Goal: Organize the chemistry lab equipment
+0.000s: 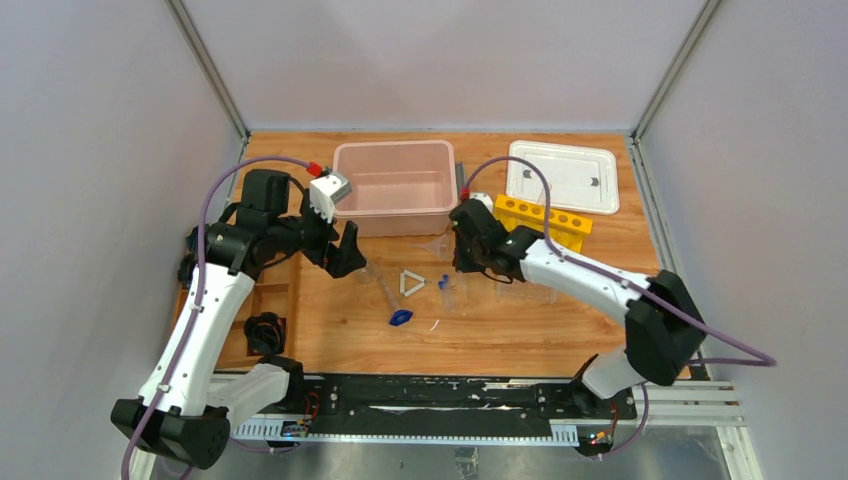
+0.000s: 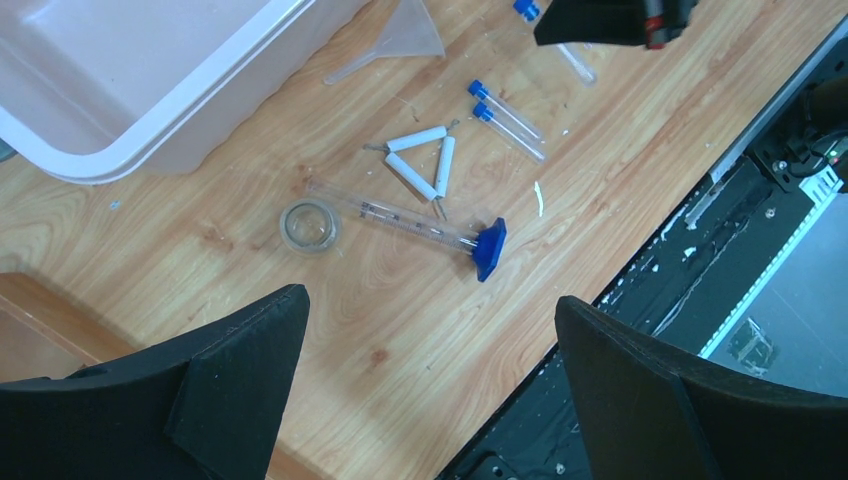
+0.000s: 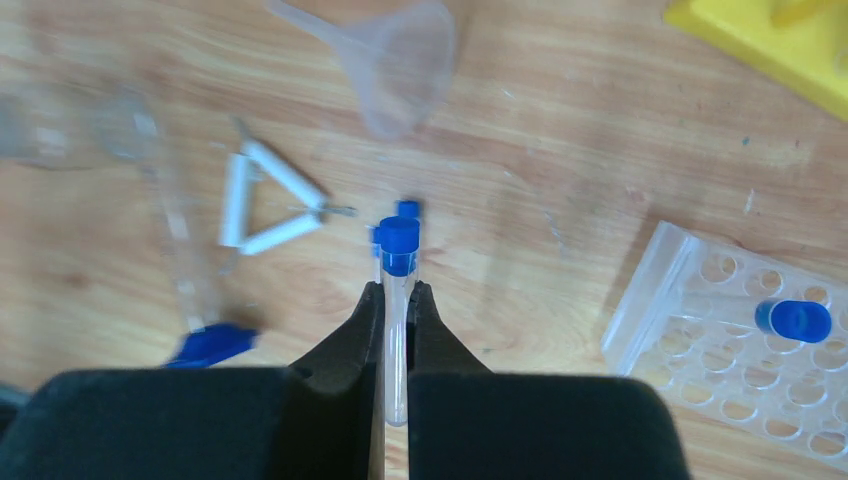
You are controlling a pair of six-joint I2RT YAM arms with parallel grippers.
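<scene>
Right gripper (image 3: 397, 300): clamped narrow on one blue-capped tube (image 3: 398, 243), held to the right of the white triangle (image 3: 262, 200) lying on the surface (image 3: 560, 150). Left gripper (image 2: 430, 300): spread wide, holding nothing, left of the triangle.

A wooden counter (image 1: 480, 335) is seen carrying a pink bin (image 1: 395, 222) and a white lid (image 1: 563, 177) at its far edge. A yellow rack (image 1: 543, 222) is set just before the lid, with a clear rack (image 1: 527, 293) nearer. At the middle, a funnel (image 2: 412, 30), a white triangle (image 2: 412, 175), two blue-capped tubes (image 2: 510, 113), a beaker (image 2: 309, 224) and a clear measuring cylinder with a blue base (image 2: 489, 248) are laid close together.
</scene>
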